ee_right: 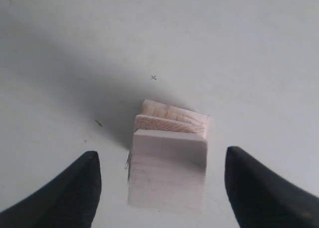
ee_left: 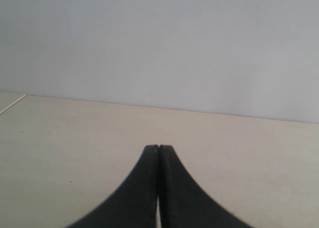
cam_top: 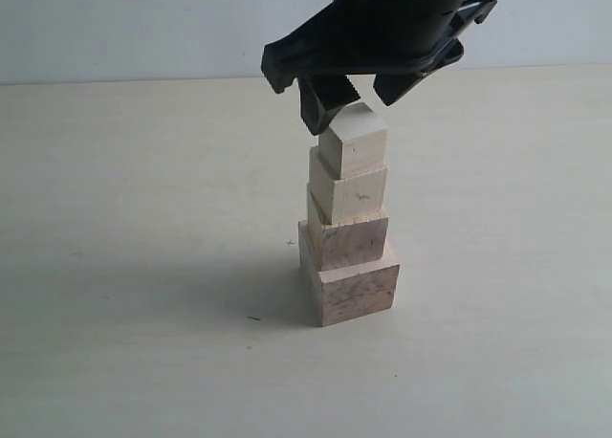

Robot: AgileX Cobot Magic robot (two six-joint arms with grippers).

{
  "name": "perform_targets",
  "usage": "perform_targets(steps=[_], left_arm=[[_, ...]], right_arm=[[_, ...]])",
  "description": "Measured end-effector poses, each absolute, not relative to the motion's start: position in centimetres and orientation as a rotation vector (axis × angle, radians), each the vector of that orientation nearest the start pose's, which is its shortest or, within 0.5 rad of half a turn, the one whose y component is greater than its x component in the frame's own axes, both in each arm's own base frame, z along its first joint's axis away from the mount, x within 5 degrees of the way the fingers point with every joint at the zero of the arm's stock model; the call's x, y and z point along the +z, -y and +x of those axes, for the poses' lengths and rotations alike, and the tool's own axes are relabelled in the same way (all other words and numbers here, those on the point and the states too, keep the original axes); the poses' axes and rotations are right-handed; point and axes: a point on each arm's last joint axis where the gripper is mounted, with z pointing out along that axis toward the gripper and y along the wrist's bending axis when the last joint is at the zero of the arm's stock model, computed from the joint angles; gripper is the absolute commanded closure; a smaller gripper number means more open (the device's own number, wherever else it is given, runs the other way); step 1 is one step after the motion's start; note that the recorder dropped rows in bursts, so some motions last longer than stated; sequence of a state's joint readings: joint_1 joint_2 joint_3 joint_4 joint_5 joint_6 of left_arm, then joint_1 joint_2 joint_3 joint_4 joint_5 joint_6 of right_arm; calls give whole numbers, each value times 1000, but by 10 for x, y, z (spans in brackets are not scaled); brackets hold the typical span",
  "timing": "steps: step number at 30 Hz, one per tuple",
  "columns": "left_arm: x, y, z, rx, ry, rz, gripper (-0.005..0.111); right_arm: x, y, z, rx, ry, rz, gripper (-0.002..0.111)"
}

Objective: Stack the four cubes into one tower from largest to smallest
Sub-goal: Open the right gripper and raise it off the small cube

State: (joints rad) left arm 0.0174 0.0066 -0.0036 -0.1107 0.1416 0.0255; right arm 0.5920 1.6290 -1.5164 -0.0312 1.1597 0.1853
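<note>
The four cubes stand as one tower on the table. The largest speckled cube [cam_top: 354, 290] is the base, with a smaller speckled cube [cam_top: 349, 239] on it. A pale cube [cam_top: 349, 191] comes above that, and the smallest pale cube [cam_top: 356, 140] is on top, turned slightly. My right gripper [cam_top: 356, 101] hovers right over the top cube [ee_right: 168, 173]. It is open, with a gap between the cube and the finger on each side [ee_right: 163, 156]. Lower cubes' edges [ee_right: 172, 116] peek out beyond it. My left gripper [ee_left: 158, 147] is shut on nothing and shows only in its own wrist view.
The pale table [cam_top: 143, 218] spreads all round the tower and meets a light wall at the back. A small dark mark [cam_top: 253, 317] lies left of the base cube.
</note>
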Motion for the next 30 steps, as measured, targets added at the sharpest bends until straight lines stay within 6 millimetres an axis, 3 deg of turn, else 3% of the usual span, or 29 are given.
perform_targets(steps=[9,20,24,30], left_arm=[[201,0,57,-64,-1626,-71,107],[201,0,57,-64,-1626,-71,107],[201,0,57,-64,-1626,-71,107],[201,0,57,-64,-1626,-71,107]], right_arm=[[337,-187,282,179,-2704,-565,41],[383,-159,245,201,-2555,-539,45],[391,-145,226,205,-2503,-531,60],[385,-132,208,220,-2468,-522,91]])
